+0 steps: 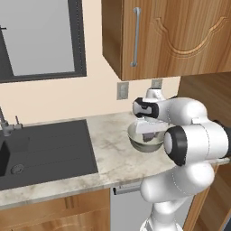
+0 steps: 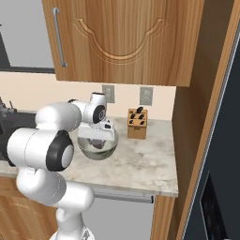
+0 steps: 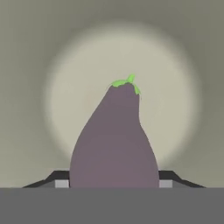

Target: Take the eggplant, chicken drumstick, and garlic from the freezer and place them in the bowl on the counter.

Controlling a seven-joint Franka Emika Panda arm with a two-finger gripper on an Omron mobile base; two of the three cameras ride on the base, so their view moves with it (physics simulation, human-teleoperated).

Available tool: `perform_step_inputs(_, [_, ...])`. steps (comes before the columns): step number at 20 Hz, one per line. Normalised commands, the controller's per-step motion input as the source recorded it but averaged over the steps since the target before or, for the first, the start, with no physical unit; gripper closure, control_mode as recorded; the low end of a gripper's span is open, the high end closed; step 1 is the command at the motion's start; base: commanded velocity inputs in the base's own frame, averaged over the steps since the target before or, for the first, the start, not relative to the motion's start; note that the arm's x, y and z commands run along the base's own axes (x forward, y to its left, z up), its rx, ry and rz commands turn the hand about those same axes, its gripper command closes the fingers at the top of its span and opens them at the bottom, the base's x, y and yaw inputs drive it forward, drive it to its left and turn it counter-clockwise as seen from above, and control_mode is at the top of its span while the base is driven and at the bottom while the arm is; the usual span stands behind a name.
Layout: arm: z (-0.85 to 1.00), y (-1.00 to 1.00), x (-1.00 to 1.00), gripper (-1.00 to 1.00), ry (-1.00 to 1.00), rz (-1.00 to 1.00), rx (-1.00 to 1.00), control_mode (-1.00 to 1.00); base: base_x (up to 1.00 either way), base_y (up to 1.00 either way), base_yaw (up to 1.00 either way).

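Observation:
The grey-green bowl [image 1: 134, 140] [image 2: 107, 149] stands on the marbled counter [image 1: 110, 149] [image 2: 140, 161]. My gripper [image 1: 149, 134] [image 2: 96, 135] reaches down into it from above. In the hand view the gripper [image 3: 113, 184] is shut on the dark purple eggplant [image 3: 114, 140], whose green stem points at the bowl's glossy floor [image 3: 175, 74]. From the base views the eggplant [image 1: 147, 137] [image 2: 97, 143] shows as a dark lump low inside the bowl. The freezer's [image 2: 225, 154] dark door edge stands at the far right. The chicken drumstick and garlic are out of view.
A wooden knife block [image 2: 137, 123] stands to the right of the bowl by the wall. The black sink [image 1: 45, 149] with its tap lies to the left. A wooden wall cupboard [image 1: 167, 36] hangs over the counter, and a tall wooden panel [image 2: 197, 117] closes its right end.

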Motion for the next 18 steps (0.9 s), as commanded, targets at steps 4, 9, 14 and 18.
perform_step_inputs(4, [0.00,0.00,-0.25,-1.00,-0.05,0.00,0.00,-1.00,0.00,0.00,0.00])
perform_step_inputs(9, [0.00,0.00,-0.36,-1.00,-0.26,0.00,0.00,-1.00,0.00,0.00,0.00])
perform_step_inputs(14, [0.15,-0.01,-0.18,-1.00,-0.28,0.00,0.00,-1.00,0.00,0.00,0.00])
perform_step_inputs(18, [0.53,0.00,-0.20,-1.00,-0.09,0.00,0.00,-1.00,0.00,0.00,0.00])
